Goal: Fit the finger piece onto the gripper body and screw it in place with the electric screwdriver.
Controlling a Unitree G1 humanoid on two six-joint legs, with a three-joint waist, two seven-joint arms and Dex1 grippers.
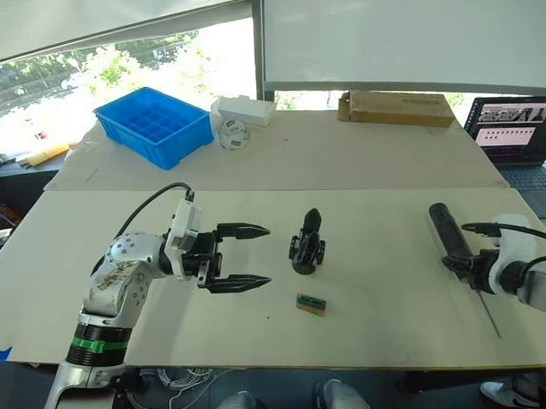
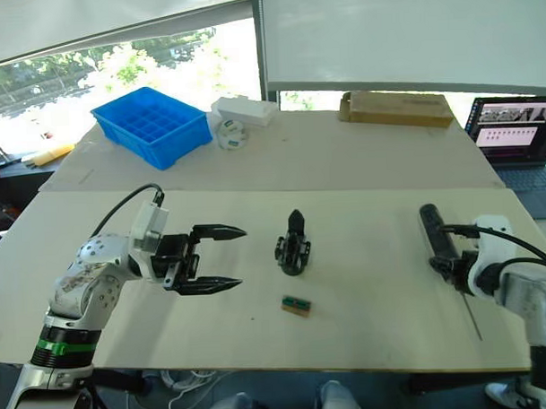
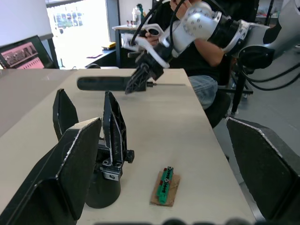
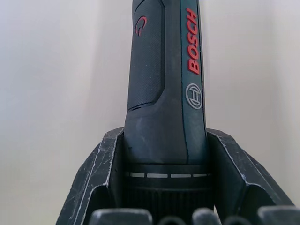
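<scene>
Two grippers work over the pale desk [image 1: 364,255], with the gripper body [image 1: 306,244] standing upright near the desk's middle as the reference for everything else. The gripper body rests on its round base. In the left wrist view two pointed black fingers rise from it, so I cannot tell whether one of them is the finger piece already set in place or lies elsewhere.

The left gripper [image 1: 242,257] hovers to the left of the gripper body, its two black fingers spread wide apart and pointing toward it, with a bare strip of desk between their tips and the part. A small green-and-tan block [image 1: 310,303] lies flat just in front of the gripper body, on the side toward the desk's near edge, apart from both the part and the left gripper.

Well to the right of the gripper body, the right gripper [image 1: 462,264] is clamped around the electric screwdriver [image 1: 446,231]. The tool lies low along the desk, its thick black handle pointing away from the robot and its thin metal bit [image 1: 489,315] reaching toward the near edge, close to the right-hand edge of the desk.

Behind the gripper body there is wide open desk surface. Further back, on a second board, sit a blue tray [image 1: 154,125], a white box [image 1: 244,109] and a cardboard box [image 1: 395,108]. A laptop [image 1: 514,133] stands beyond the right edge.
</scene>
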